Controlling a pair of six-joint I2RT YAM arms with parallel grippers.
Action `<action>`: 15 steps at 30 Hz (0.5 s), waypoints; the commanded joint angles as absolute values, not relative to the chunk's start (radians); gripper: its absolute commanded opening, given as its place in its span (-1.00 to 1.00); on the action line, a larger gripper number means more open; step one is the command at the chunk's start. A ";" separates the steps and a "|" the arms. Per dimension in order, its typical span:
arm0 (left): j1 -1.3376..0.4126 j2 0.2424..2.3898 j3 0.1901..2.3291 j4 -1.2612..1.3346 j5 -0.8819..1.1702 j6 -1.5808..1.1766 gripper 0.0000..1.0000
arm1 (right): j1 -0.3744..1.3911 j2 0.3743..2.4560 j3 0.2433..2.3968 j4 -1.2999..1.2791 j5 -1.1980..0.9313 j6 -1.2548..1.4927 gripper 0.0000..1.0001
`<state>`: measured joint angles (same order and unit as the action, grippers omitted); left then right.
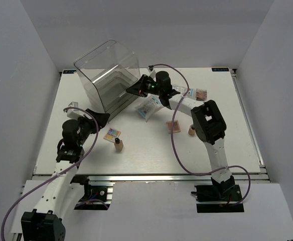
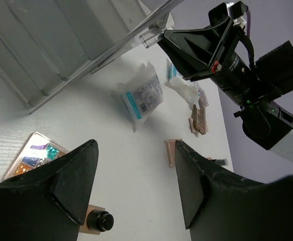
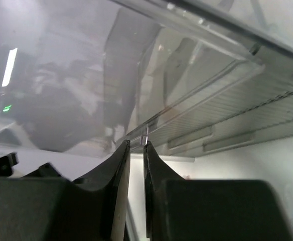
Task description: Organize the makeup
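The makeup lies scattered on the white table. A colourful eyeshadow palette (image 1: 112,133) and a tan dark-capped bottle (image 1: 118,145) lie near my left gripper (image 1: 105,117), which is open and empty above the table. In the left wrist view the bottle (image 2: 99,221) sits under the left finger. A clear packet (image 1: 149,106) lies mid-table, a second packet (image 1: 179,91) behind it. More palettes (image 1: 201,94) (image 1: 173,126) and another bottle (image 1: 191,130) lie to the right. My right gripper (image 1: 130,90) is shut on the small clear tab (image 3: 147,136) of the drawer box.
The large clear plastic drawer box (image 1: 106,75) stands at the back left. The right arm (image 1: 206,120) reaches across the palettes and packets. White walls enclose the table on three sides.
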<state>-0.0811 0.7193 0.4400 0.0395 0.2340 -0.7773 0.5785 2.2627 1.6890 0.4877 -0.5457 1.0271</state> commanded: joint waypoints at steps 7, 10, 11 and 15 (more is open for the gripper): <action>-0.159 0.810 0.520 0.193 0.186 -0.758 0.45 | 0.549 1.950 1.441 0.638 -0.537 1.045 -1.00; -0.161 0.830 0.540 0.224 0.195 -0.756 0.45 | 0.551 1.907 1.407 0.627 -0.528 1.042 -1.00; -0.163 0.833 0.546 0.236 0.196 -0.755 0.45 | 0.551 1.895 1.401 0.626 -0.528 1.039 -1.00; -0.163 0.867 0.584 0.258 0.198 -0.750 0.46 | 0.549 1.878 1.390 0.615 -0.531 1.023 -1.00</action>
<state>-0.1593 0.8562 0.5270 0.1970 0.1986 -0.7658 0.5537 1.9190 1.4029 0.5709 -0.5278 1.0615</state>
